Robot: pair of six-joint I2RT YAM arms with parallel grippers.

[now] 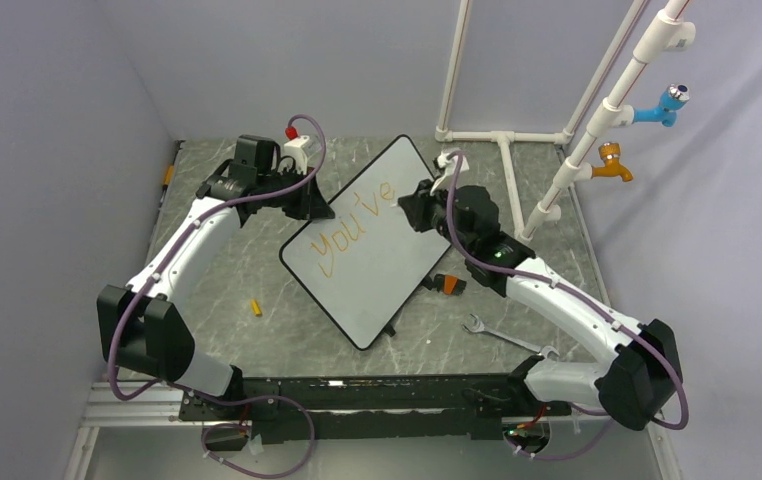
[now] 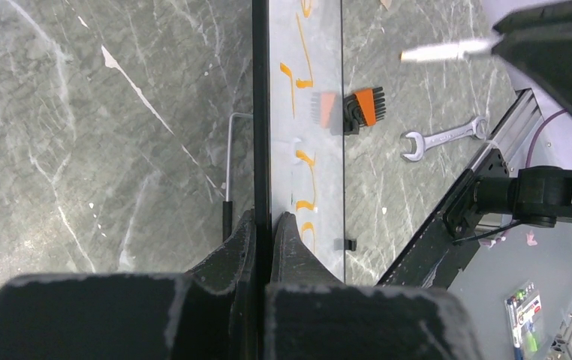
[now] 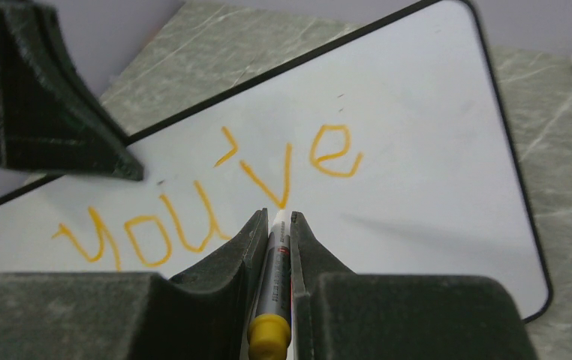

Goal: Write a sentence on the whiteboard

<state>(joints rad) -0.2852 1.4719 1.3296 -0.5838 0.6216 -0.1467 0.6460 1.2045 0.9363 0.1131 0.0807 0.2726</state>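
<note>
The board [image 1: 372, 245] sits in the middle of the table [image 1: 247, 255]. It is turned like a diamond, with one corner toward the far edge and one corner toward the near edge. It does not lie flat.

Orange letters [image 1: 357, 228] on the board spell "You've". They run up the board toward its far corner.

The left gripper [image 1: 312, 205] is at the side of the board that faces the far left corner of the table. Its jaws are pressed tight on the thin black rim there, one on each side of it.

The right gripper [image 1: 419, 205] is over the side of the board that faces the far right corner. Its jaws pinch a marker [image 3: 274, 285] with a yellow end. The tip points nearly level at the bottom of the "v". From the left wrist view the tip seems to hang just off the board, not on it.

A small orange and black thing [image 1: 447, 284] lies just beside the board, on the side nearer the right edge. A wrench [image 1: 497, 333] lies closer to the near right corner. A little yellow bit [image 1: 255, 307] lies well apart from the board, toward the left edge.
</note>
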